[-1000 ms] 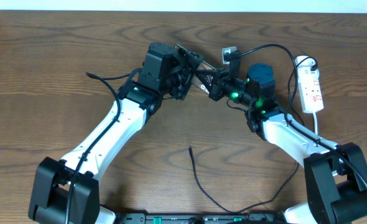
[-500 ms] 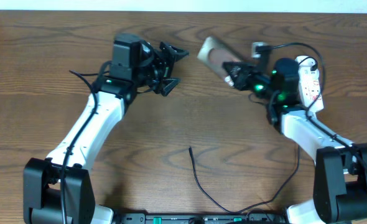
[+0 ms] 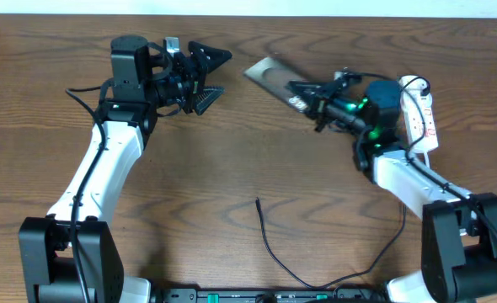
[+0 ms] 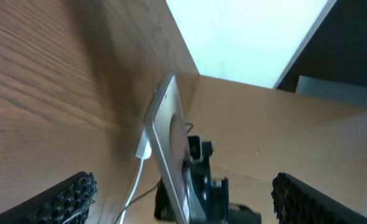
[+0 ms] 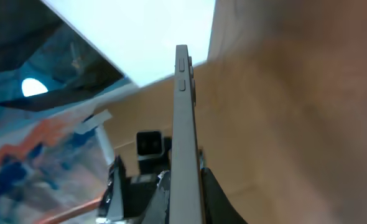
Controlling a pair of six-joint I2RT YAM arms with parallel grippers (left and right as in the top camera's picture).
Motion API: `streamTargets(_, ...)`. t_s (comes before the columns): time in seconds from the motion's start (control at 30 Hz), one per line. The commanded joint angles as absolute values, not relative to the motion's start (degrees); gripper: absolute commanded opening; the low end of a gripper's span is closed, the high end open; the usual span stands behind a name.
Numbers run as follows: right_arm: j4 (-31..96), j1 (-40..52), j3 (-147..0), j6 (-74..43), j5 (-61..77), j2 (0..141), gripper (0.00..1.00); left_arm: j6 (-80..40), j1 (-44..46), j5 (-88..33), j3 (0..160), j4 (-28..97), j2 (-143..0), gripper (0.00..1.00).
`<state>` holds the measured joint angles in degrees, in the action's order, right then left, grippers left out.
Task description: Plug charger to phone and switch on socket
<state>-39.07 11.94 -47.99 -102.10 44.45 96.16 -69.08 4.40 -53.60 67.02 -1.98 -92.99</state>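
Seen from overhead, the phone (image 3: 272, 77) sits at 12 o'clock toward the back of the table (image 3: 232, 160), its right end between the fingers of the right gripper (image 3: 301, 94). The left gripper (image 3: 210, 77) lies at the phone's 9 o'clock, apart from it. The socket (image 3: 423, 118) lies at the table's 2 o'clock, beyond the right gripper, and the charger (image 3: 259, 204) lies on the table at 6 o'clock, its tip pointing toward 12.
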Motion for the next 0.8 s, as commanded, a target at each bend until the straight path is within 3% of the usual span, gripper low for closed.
streamTargets(0.0,-41.39,16.86,-48.73,-115.13,40.27,95.70,0.01,-69.65,4.58,-49.15,68.47,-2.33,-92.49,0.92)
streamTargets(0.27,-51.09,25.74,-48.73,-115.28,25.56,95.70,0.01,-73.03,7.53,-42.68,68.47,-2.55,-92.49,0.92)
streamTargets(0.57,-52.14,28.84,-48.73,-115.28,23.00,95.70,0.01,-77.30,10.50,-38.89,68.47,-5.54,-92.49,0.92)
streamTargets(0.77,-52.10,29.15,-48.73,-115.28,23.03,95.70,0.01,-77.49,10.61,-37.82,68.47,-5.52,-92.49,0.60)
